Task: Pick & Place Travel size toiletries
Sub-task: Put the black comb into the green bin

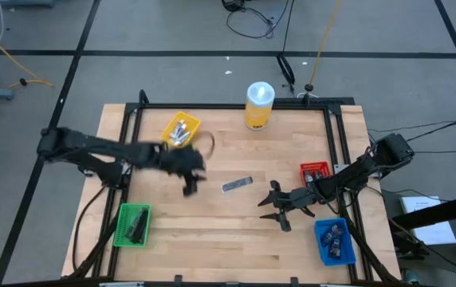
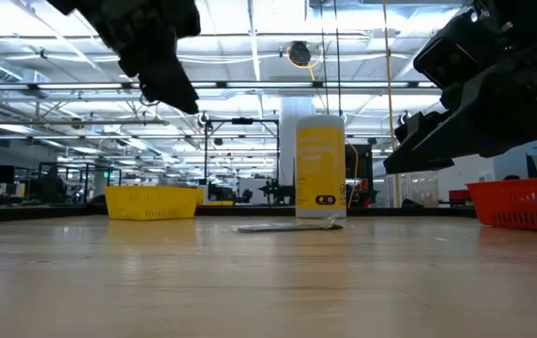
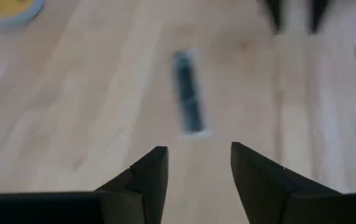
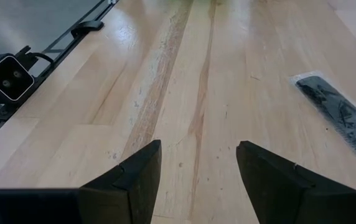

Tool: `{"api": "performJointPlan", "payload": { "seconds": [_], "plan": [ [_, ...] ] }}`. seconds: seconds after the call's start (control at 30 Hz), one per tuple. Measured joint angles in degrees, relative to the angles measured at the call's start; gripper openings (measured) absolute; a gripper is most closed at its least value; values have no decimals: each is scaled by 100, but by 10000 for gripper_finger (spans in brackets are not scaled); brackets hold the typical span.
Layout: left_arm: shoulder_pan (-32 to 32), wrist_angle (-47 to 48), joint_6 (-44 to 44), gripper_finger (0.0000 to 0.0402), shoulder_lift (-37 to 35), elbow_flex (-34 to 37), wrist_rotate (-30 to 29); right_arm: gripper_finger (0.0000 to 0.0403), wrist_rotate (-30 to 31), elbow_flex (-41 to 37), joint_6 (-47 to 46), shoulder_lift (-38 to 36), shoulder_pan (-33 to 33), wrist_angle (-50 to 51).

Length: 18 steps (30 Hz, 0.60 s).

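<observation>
one flat dark sachet (image 1: pixel 237 184) lies loose mid counter (image 1: pixel 212 231), between both arms. best bet: line up along its long axis, come straight down and pinch the narrow sides. left hand (image 1: pixel 190 185) hovers just beside it, fingers parted, holding nothing. right hand (image 1: pixel 273 210) waits near the red bin (image 1: pixel 316 171), also open and empty.

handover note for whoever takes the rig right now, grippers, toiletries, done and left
Left gripper: open, empty, above the table near the yellow bin.
Right gripper: open, empty, beside the red bin.
One dark sachet lies loose mid-table between the grippers.
Done: toiletries already sit in the yellow, green and blue bins.
Left: pick up the sachet and bin it.
</observation>
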State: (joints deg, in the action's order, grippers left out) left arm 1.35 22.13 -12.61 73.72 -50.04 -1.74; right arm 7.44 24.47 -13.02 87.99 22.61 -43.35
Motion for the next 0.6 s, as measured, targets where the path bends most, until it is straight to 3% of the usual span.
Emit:
{"api": "performJointPlan", "payload": {
  "seconds": [0.2, 0.37, 0.5, 0.6],
  "plan": [
    [1479, -1506, -390, 150, 929, 0, -1733, 201, 96, 0, -506, 0, -9, -17],
    [1718, -2181, -712, 134, 1872, 4, -1793, 201, 357, 0, -1301, 0, -498, 34],
    [1549, -2393, -812, 116, 2583, 8, -1633, 201, -685, 29, -1690, 1, -1346, 392],
    [1328, -2714, -809, 100, 3015, 9, -1627, 210, -904, 224, -1594, 2, -1905, 905]
  ]
}}
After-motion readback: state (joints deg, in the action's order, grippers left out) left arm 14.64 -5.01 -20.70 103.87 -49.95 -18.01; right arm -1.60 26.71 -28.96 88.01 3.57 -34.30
